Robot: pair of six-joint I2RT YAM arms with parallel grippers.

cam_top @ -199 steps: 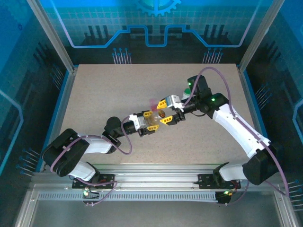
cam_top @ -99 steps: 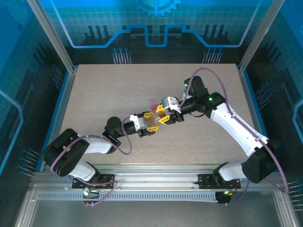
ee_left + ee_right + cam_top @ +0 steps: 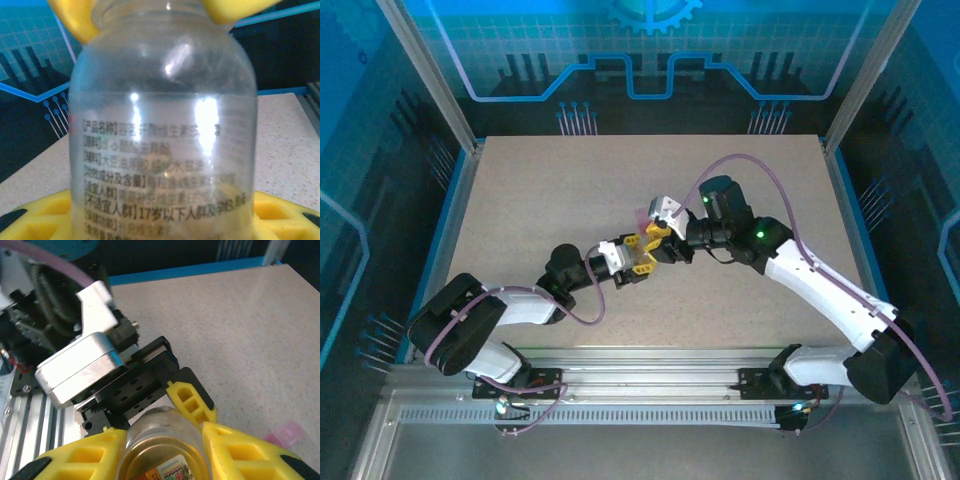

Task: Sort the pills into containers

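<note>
Clear-brown, likely slick and light: my left gripper [image 3: 638,262] clamps the vial [image 3: 162,125] low; right gripper [image 3: 164,442] pinches its neck at twelve o'clock.

We see a table [image 3: 520,190] with a pale, speckled, stone-like top, bare over most of its surface. A thin blue strip [image 3: 445,240] borders it at 9 o'clock, and the same edging runs along the 3 o'clock side. At 6 o'clock the top meets an aluminium rail [image 3: 650,365].

Lying directly on it we find one small pink container [image 3: 642,216], near the middle of the top and slightly toward 12 o'clock. In the right wrist view it sits at 4 o'clock, pale pink and translucent, resting on the speckled surface; we cannot tell whether it stands or lies.
</note>
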